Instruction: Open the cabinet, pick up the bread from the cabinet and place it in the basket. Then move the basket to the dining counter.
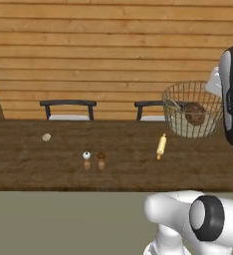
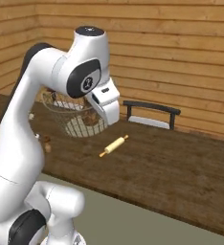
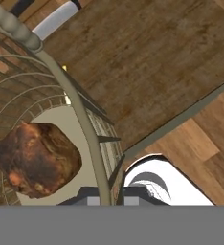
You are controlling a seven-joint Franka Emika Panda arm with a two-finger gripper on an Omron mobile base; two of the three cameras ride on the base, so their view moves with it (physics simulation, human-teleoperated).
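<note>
Gripper [image 3: 106, 197] at the bottom of your hand view: its two dark tips pinch the rim wire of the basket [image 3: 92, 134], apparently clenched on it, though the tips are cut off by the frame edge. Inside, the bread [image 3: 37, 159] rests on the cream base. From your left base view, the basket [image 1: 193, 109] hangs raised above the dining counter [image 1: 49, 164], with a rolling pin [image 1: 161, 145] lying below it and two black-framed chairs [image 1: 68, 108] beyond.

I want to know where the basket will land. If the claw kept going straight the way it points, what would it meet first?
Judging by the hand view, the dining counter: the claw, clamped on the basket rim, points down at it. Depth is unclear.
</note>
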